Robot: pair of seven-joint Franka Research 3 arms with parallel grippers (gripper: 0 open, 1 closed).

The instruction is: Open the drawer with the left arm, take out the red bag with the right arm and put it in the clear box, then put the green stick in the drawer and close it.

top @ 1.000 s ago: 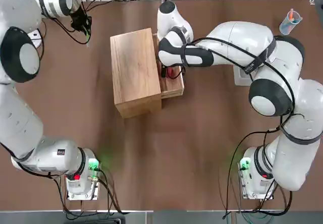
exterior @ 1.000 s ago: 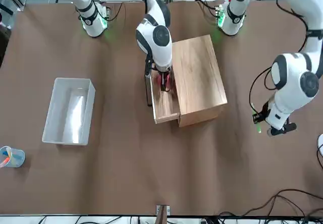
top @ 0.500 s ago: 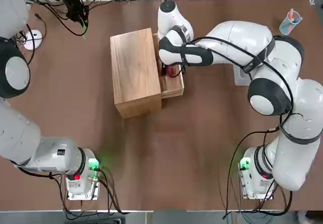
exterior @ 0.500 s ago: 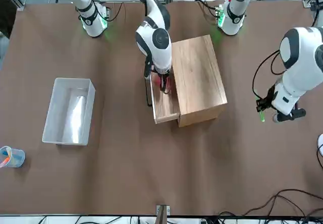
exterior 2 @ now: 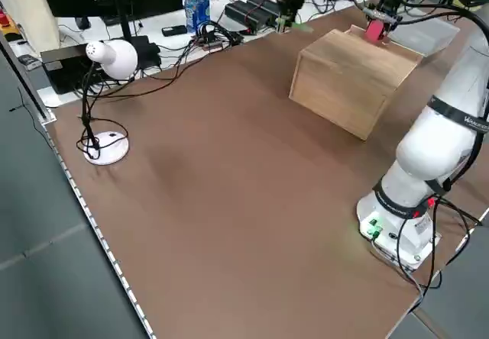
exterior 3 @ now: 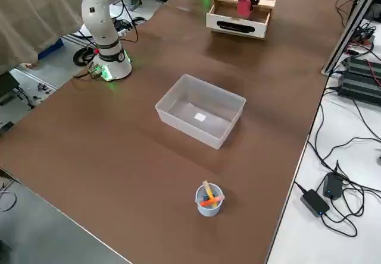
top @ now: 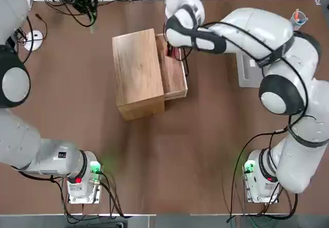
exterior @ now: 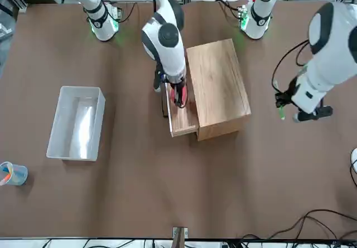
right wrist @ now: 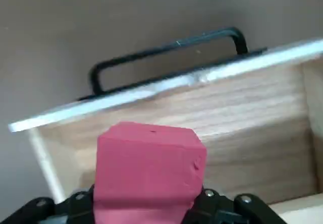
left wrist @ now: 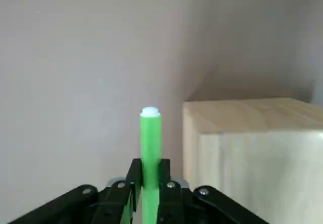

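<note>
My right hand [right wrist: 146, 211] is closed around the red bag [right wrist: 149, 171], a boxy pinkish-red block with flat faces and bevelled top corners, above the open drawer [right wrist: 242, 153]. Half a second ago it sat lower in the front view; now more of the red shows and the drawer floor is easier to see. My left hand [left wrist: 150, 183] is closed on the green stick [left wrist: 151, 153], a smooth, slender rod with a pale tip, held upright near the cabinet [top: 138, 74]. Pale, striped grain runs over the wood; the drawer's black bar handle [right wrist: 166, 47] is rounded at its corners. The clear box [exterior 3: 201, 110], translucent and rectangular, stands on the brown bench [exterior 3: 149, 175].
</note>
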